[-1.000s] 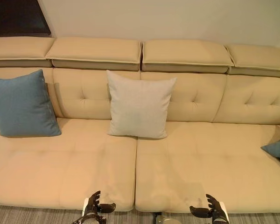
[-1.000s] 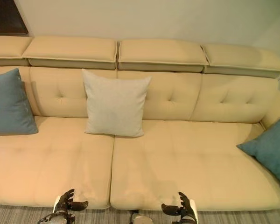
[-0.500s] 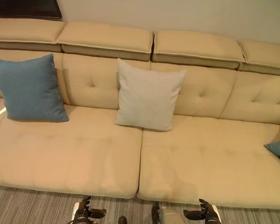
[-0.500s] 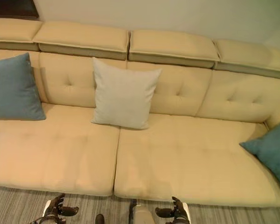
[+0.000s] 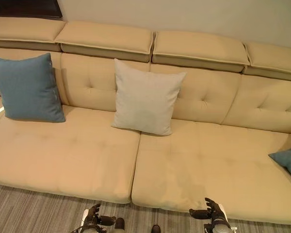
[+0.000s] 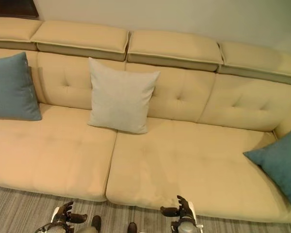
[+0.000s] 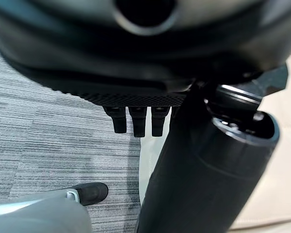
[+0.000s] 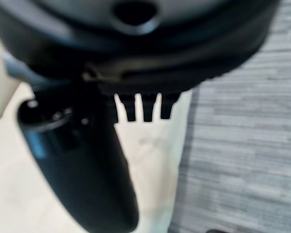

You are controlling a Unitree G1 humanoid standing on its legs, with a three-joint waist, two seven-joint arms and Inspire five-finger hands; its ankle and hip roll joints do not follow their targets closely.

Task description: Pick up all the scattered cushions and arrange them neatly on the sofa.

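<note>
A long beige sofa (image 5: 87, 155) spans the eye views. A blue cushion (image 5: 28, 87) leans upright against its backrest at the far left. A light grey cushion (image 5: 145, 97) leans upright near the middle. A teal cushion (image 6: 281, 162) rests tilted at the sofa's right end. My left hand (image 5: 94, 221) hangs low in front of the sofa's edge, fingers relaxed and holding nothing. My right hand (image 5: 211, 216) hangs open by the seat's front edge, also holding nothing.
Grey striped carpet (image 5: 29, 213) runs along the sofa's front. A dark panel (image 5: 24, 7) sits on the wall at the upper left. The seat between the grey and teal cushions is bare.
The camera has shifted, so the sofa sits higher in view. Both hands stay low and empty; the right hand shows a little higher.
</note>
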